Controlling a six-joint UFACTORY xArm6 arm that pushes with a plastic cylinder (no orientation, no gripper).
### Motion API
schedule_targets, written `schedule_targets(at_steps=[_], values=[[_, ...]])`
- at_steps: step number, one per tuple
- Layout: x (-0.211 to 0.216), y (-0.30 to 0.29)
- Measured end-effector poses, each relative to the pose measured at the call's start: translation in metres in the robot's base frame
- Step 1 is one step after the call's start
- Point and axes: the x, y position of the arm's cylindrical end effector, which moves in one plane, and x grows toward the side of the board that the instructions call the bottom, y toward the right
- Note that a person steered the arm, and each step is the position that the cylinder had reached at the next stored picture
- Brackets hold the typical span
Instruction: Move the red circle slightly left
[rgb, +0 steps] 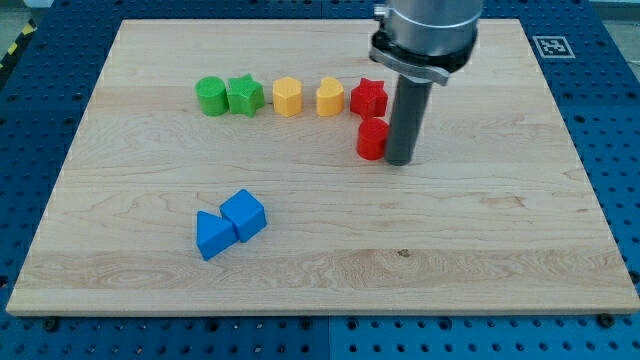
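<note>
Red circle (372, 139) is sitting just to the view's left of my tip (400, 160), seemingly touching it, though the contact is hard to judge. Above both, a red star (368, 97) is lying. My tip, a plain rod, is carrying no claw, so nothing is being pinched.

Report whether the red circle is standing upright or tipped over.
Upright: the red circle shows its flat round top, with my tip at its right side.

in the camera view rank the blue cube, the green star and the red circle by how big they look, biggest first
1. Blue cube, though it lies nearer the view's bottom, possibly nearer the camera.
2. Green star.
3. Red circle, beside my tip, which partly hides it, so this is unsure.
</note>
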Motion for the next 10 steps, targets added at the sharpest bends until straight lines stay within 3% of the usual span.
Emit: schedule_targets(at_steps=[4, 10], values=[[-0.013, 0.035], [-0.019, -0.058]])
